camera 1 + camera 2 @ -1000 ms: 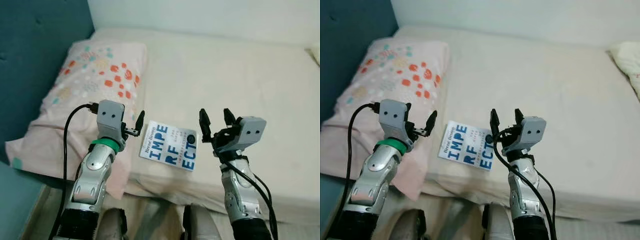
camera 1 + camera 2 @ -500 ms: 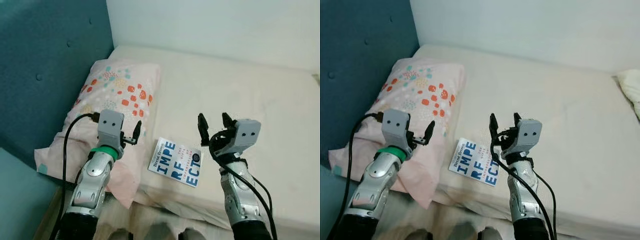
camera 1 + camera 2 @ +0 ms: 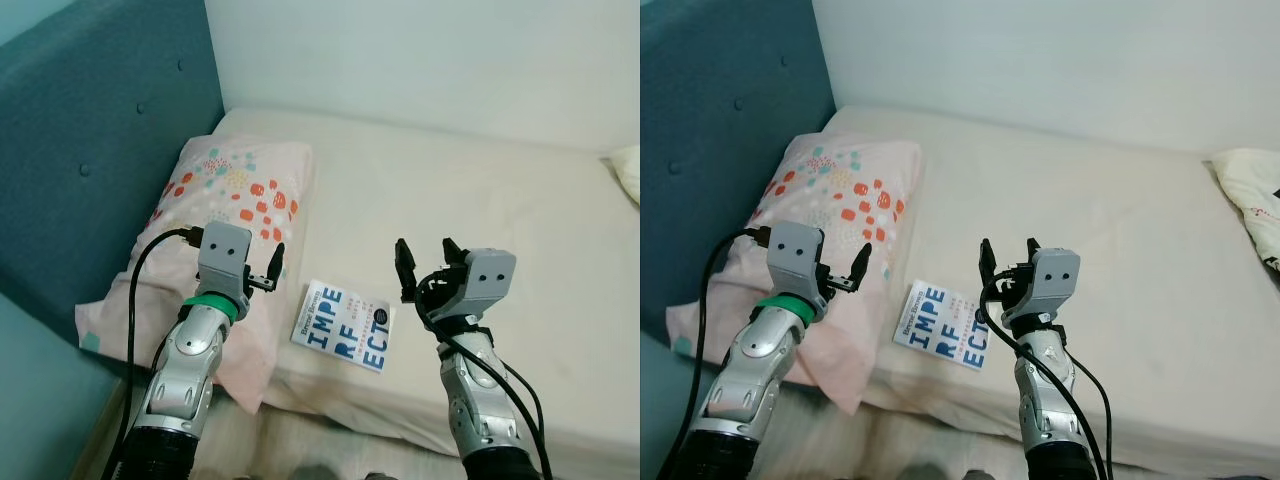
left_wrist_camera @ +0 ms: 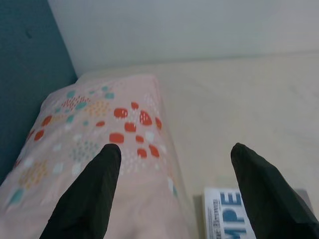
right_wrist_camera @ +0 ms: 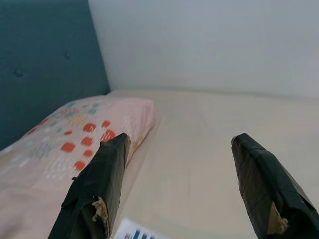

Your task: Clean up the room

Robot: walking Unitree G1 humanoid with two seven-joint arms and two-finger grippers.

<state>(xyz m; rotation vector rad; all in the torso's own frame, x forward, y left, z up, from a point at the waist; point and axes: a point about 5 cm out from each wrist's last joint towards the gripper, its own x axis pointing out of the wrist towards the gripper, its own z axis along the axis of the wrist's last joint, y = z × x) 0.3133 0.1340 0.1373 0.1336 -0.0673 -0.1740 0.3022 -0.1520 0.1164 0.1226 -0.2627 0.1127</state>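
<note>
A white book [image 3: 342, 326] with big blue letters lies flat near the front edge of the cream bed [image 3: 470, 190]. Its corner also shows in the left wrist view [image 4: 234, 216]. A pink pillow [image 3: 225, 195] with red and teal dots lies left of the book, against the headboard. My left gripper [image 3: 845, 272] hovers open over the pillow's near end, left of the book. Just right of the book, my right gripper [image 3: 426, 262] is held up open and holds nothing. Both wrist views look along spread black fingers [image 5: 99, 184] toward pillow and mattress.
A dark teal padded headboard [image 3: 100, 130] runs along the left. A white wall [image 3: 420, 60] stands behind the bed. A second, pale pillow [image 3: 1250, 195] lies at the right edge of the bed. The mattress's front edge [image 3: 340, 395] is just ahead of my arms.
The camera has tilted up and drawn back, so more of the headboard and wall shows and my feet have left the picture. Both grippers stay open. The book has not moved.
</note>
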